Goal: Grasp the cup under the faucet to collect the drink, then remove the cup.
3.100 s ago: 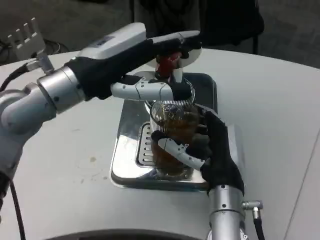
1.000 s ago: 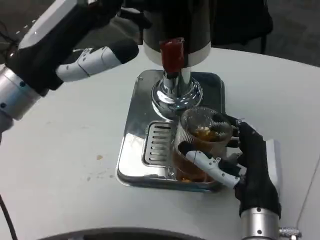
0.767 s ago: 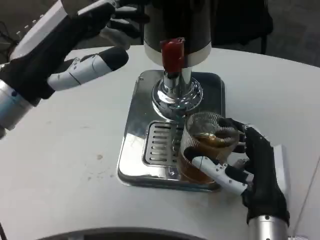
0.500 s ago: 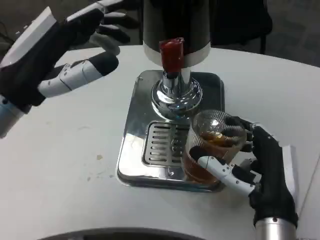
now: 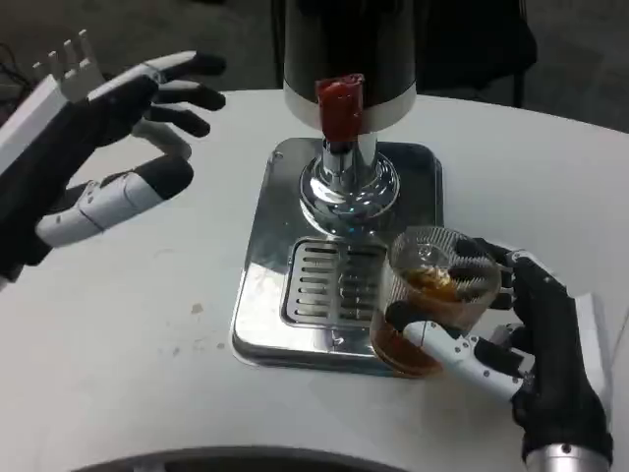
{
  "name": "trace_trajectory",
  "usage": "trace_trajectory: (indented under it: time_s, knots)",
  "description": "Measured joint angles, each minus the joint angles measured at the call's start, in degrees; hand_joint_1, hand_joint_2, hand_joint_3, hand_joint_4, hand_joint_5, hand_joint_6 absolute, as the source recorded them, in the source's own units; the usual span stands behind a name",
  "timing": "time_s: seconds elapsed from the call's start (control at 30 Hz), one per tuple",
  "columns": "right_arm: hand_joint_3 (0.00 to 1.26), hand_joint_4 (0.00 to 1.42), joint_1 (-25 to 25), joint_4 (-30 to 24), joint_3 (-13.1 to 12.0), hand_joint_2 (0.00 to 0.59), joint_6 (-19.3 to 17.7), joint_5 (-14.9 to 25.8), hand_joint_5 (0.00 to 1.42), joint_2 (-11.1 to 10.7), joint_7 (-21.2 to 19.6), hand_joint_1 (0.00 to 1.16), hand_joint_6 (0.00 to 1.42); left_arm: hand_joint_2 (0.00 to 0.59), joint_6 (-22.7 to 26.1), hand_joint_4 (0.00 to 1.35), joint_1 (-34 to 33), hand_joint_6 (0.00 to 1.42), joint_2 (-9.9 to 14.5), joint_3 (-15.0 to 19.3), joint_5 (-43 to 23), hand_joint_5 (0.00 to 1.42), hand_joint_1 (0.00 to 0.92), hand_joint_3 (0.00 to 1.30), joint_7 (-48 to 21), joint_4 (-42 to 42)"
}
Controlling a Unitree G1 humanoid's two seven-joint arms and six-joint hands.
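A ribbed clear cup (image 5: 434, 300) holding brown drink is held tilted slightly in the air over the right front corner of the chrome drip tray (image 5: 285, 305), off the slotted grate. My right hand (image 5: 536, 359) grips it from the right, thumb across its lower front. The dispenser's faucet (image 5: 341, 162) with its red tap lever (image 5: 340, 106) rises at the back of the tray, left of the cup. My left hand (image 5: 93, 147) hovers open at the far left, fingers spread, well away from the dispenser.
The dark dispenser body (image 5: 346, 49) towers above the tray's back end. The white table (image 5: 118, 324) spreads to the left and front, with a few small stains. The table's far edge curves behind the dispenser.
My right hand has carried the cup rightward and toward me, from under the faucet to the tray's right front corner. My left hand has let go of the tap lever and drawn back left.
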Motion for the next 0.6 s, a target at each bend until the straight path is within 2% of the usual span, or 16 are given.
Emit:
trace_trajectory:
  time_s: [0.27,0.5,0.6]
  knots:
    - [0.88,0.92,1.8,-2.8,-0.8,0.133,0.0,-1.5,1.07,-0.9,1.9,1.00,1.29,0.105,1.7,0.28,8.9,0.49,0.1,1.2,3.6,0.36,0.000,0.22,2.7,-3.0]
    - [0.93,0.96,1.9,-3.8,-0.9,0.160,0.0,-2.0,1.07,-0.9,3.8,1.02,1.28,0.106,3.1,0.26,12.7,0.44,0.2,0.6,8.9,0.33,0.000,0.21,4.2,-3.4]
    - [0.94,0.97,1.9,-5.1,-1.0,0.175,0.0,-2.1,1.08,-1.1,4.4,1.03,1.28,0.107,3.2,0.26,13.5,0.44,0.1,0.2,9.1,0.33,0.000,0.21,4.4,-3.6]
